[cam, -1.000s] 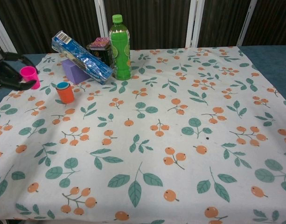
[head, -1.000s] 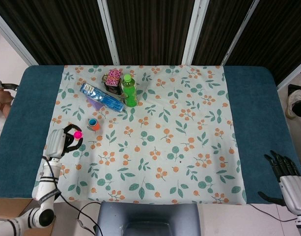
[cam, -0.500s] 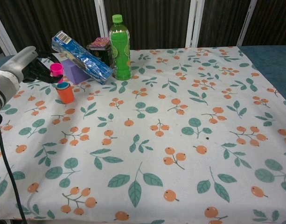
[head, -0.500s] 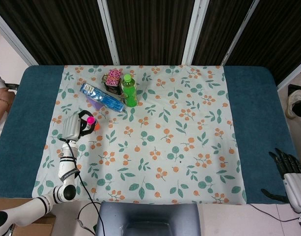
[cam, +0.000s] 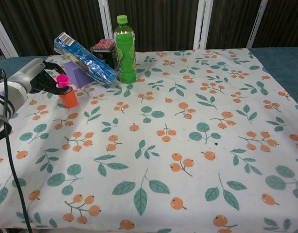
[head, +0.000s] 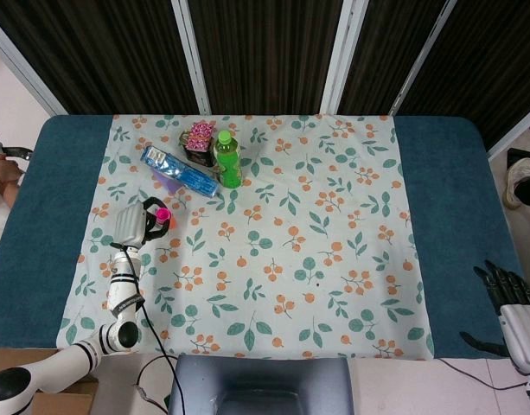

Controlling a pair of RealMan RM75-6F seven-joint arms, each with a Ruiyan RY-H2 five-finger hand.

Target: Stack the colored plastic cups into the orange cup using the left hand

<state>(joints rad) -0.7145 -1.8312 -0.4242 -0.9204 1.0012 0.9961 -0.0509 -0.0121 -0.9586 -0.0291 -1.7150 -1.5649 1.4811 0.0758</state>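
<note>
**Pink cup poised over the orange cup**

Pink cup [cam: 63, 80] sits pinched in the fingers of the left robot hand [cam: 39, 80], held upright right at the mouth of the orange cup [cam: 68, 97], apparently so it can drop straight in rather than tip the stack. In the chest view its base meets the orange rim; whether it has already gone partly inside cannot be told. The orange cup stands on the floral tablecloth [cam: 187, 145] covering the worktop, near the left edge, just in front of a purple block [cam: 78, 75]. The head view shows the same pairing, with the pink cup [head: 162, 213] directly over the orange cup [head: 166, 223] and the left robot hand [head: 133, 223] reaching in from the near-left side.

What the orange cup contains is hidden by the pink cup above it. No other loose cup shows on the cloth, so this is likely a late step of the stacking.

Behind the cups, a blue snack packet [cam: 85, 59] leans across the purple block, beside a dark tin [cam: 104, 52] with a pink top and a green bottle [cam: 125, 50]; the hand's low side approach keeps clear of them.

The right robot hand [head: 511, 303] rests off the worktop's near-right corner, fingers spread, holding nothing.
</note>
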